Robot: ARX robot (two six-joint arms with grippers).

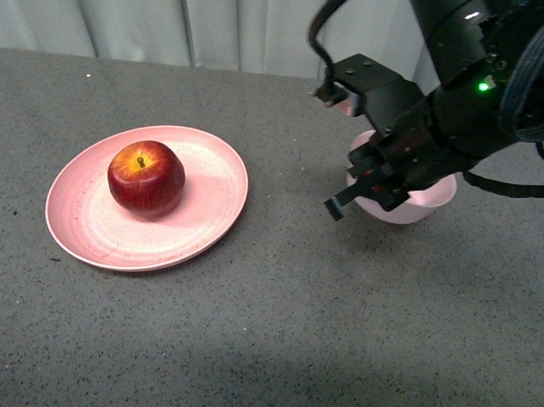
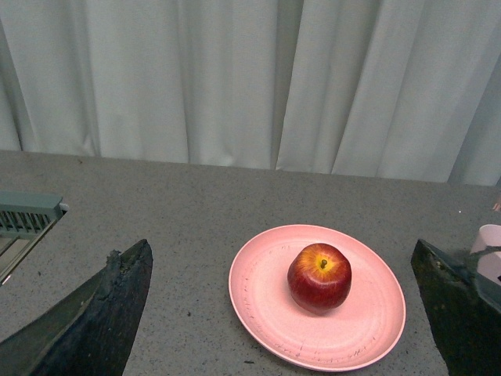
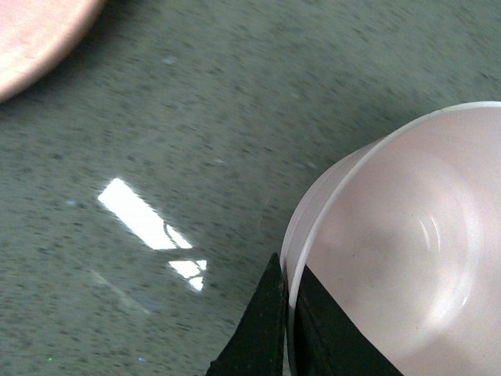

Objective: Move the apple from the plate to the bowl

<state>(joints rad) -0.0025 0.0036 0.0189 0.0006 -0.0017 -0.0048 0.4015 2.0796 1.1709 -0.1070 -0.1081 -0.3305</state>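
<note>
Two findings: left end effector (image 2: 282, 244) open, facing apple (image 2: 319, 276) on plate (image 2: 266, 313); right end effector (image 3: 287, 270) pinches bowl (image 3: 309, 215) rim, moving it, we judge.

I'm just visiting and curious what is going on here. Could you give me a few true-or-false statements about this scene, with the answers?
1. The round dark red apple sits on the wide salmon-pink plate. True.
2. The small pale pink bowl holds a second apple. False: what shows of its inside is empty.
3. The left end effector is open, with nothing between its fingers. True.
4. The right end effector hangs over the plate. False: it is closed on the bowl's rim, away from the plate.
</note>
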